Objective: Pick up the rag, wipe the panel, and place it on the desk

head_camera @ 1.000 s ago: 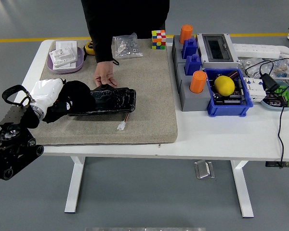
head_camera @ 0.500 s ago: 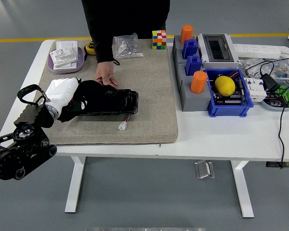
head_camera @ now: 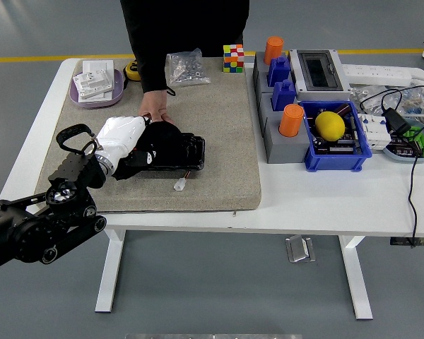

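Observation:
A black panel [head_camera: 182, 152] lies on the brown mat [head_camera: 222, 134], left of centre. My left hand [head_camera: 131, 138], with a white shell on its back, rests on the panel's left half. Its fingers are curled on a black rag [head_camera: 159, 134] that is pressed onto the panel's top. A person stands at the far side, and their hand [head_camera: 154, 109] rests at the panel's far edge, just beyond my hand. My right arm does not show.
A small white connector [head_camera: 179, 186] lies in front of the panel. At the back are a purple tray [head_camera: 95, 83], a bag of screws [head_camera: 186, 68] and a colour cube [head_camera: 232, 58]. Right of the mat stand grey blocks with orange cylinders [head_camera: 290, 120] and a blue bin [head_camera: 336, 145] with a yellow ball.
My left hand has slid to the right along the panel with the rag under it, from the panel's left end to near its middle. The person's hand has stayed put.

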Robot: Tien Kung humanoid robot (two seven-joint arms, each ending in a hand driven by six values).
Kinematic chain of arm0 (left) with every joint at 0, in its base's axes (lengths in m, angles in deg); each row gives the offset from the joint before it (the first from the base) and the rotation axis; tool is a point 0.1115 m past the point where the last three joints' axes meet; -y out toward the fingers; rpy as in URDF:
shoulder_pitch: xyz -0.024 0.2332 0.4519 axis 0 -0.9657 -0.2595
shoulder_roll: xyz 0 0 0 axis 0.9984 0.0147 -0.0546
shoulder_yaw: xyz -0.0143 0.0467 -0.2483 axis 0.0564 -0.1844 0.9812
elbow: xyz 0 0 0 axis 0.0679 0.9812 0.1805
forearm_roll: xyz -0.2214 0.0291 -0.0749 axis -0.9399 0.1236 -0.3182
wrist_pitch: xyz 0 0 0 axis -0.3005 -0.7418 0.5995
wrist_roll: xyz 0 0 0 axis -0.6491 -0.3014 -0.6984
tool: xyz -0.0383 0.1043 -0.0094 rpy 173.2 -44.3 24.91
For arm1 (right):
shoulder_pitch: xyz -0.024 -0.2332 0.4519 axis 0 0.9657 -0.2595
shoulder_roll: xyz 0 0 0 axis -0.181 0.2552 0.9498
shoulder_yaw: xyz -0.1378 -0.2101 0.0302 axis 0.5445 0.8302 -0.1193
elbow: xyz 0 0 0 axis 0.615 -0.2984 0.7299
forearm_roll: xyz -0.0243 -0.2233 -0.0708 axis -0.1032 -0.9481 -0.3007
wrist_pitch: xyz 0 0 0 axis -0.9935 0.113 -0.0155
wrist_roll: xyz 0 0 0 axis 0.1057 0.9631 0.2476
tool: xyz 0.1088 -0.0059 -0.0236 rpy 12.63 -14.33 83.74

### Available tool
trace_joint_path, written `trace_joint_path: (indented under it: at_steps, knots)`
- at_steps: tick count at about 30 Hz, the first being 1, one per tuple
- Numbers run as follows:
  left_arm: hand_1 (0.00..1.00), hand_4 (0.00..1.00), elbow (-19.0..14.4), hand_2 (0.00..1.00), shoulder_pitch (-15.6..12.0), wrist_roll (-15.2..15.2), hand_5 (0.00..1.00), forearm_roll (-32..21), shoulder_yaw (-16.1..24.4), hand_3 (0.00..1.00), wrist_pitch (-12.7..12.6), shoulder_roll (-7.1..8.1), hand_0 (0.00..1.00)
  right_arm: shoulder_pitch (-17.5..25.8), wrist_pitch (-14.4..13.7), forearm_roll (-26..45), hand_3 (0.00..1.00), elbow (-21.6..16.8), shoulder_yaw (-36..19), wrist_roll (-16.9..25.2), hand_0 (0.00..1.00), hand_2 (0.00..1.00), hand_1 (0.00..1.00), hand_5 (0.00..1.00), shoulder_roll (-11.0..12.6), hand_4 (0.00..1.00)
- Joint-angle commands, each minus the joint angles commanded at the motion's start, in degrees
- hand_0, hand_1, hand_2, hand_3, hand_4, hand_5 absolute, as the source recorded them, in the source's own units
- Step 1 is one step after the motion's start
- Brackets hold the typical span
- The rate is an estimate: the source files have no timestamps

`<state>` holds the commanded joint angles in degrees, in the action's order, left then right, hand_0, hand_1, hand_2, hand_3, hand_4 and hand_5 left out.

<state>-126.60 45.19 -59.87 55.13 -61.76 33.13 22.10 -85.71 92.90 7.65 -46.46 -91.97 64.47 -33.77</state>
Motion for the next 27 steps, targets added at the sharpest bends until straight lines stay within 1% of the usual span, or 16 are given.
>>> trace_joint_path:
  at_steps: [16,21,27]
  knots:
    - [0.116,0.309,-2.0,0.475,3.0,-0.7,0.002,-0.7,-5.2,0.365,0.8,-2.31,0.215,-0.2,0.2,0.0,0.574,0.0,0.2,-0.1,0.724,0.665,0.528,0.422,0.4,0.998]
    - [0.116,0.309,-2.3,0.475,3.5,-0.8,0.002,-0.8,-6.1,0.365,1.0,-2.77,0.215,-0.3,0.2,0.2,0.574,0.0,0.5,-0.1,0.724,0.665,0.528,0.422,0.4,0.998]
    - [0.116,0.31,-2.2,0.475,3.7,-0.9,0.002,-0.8,-6.3,0.366,1.1,-3.01,0.215,-0.3,0.2,0.4,0.574,0.0,0.6,0.0,0.724,0.665,0.528,0.422,0.4,0.998]
